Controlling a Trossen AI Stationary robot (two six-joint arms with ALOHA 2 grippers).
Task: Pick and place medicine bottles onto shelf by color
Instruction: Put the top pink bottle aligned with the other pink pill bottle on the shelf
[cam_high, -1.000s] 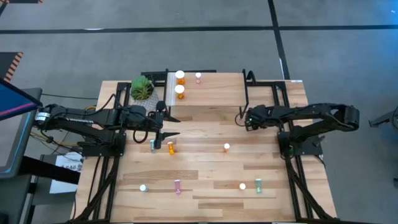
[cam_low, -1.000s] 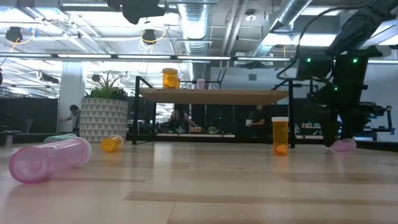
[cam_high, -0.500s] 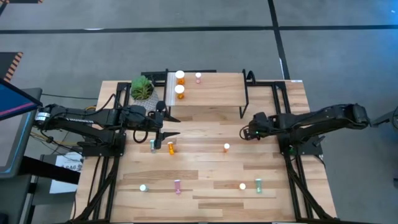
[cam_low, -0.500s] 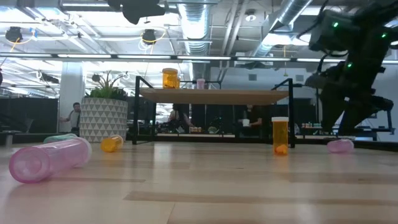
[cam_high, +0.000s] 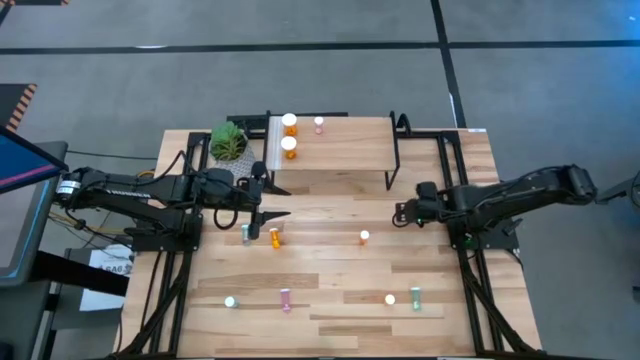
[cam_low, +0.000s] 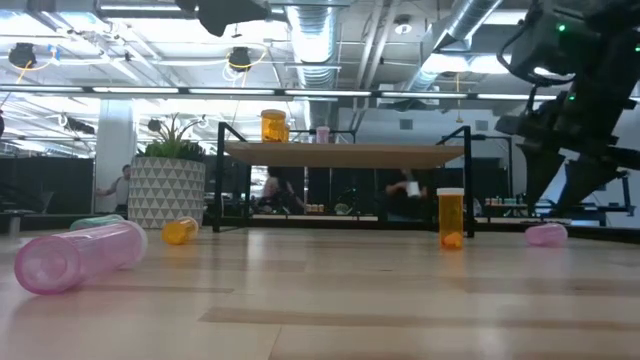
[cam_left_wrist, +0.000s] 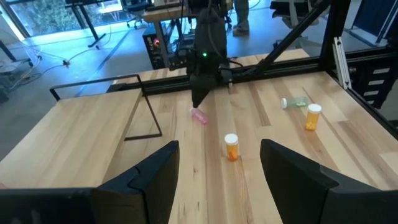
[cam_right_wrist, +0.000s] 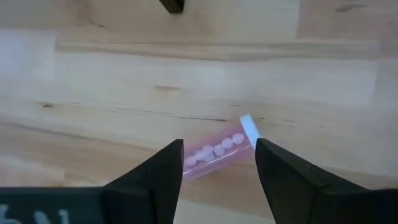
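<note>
The shelf (cam_high: 345, 150) stands at the table's far side and carries two large orange bottles (cam_high: 289, 147) and a small pink one (cam_high: 319, 124). A pink bottle (cam_right_wrist: 217, 153) lies on its side on the table right below my right gripper (cam_right_wrist: 219, 146), whose open fingers stand on either side of it. It also shows in the low view (cam_low: 547, 234). My left gripper (cam_high: 270, 205) is open and empty above a lying teal bottle (cam_high: 245, 234) and a lying orange bottle (cam_high: 275, 237). An orange bottle (cam_high: 364, 237) stands mid-table.
Several more small bottles stand or lie along the table's near side, among them a pink one (cam_high: 285, 299) and a green one (cam_high: 415, 298). A potted plant (cam_high: 228, 142) stands left of the shelf. The shelf's black legs (cam_high: 392, 165) stand close to my right gripper.
My right gripper has moved from beside the shelf's right leg toward the table's near edge and now stands over the lying pink bottle. The bottle has shifted a little.
</note>
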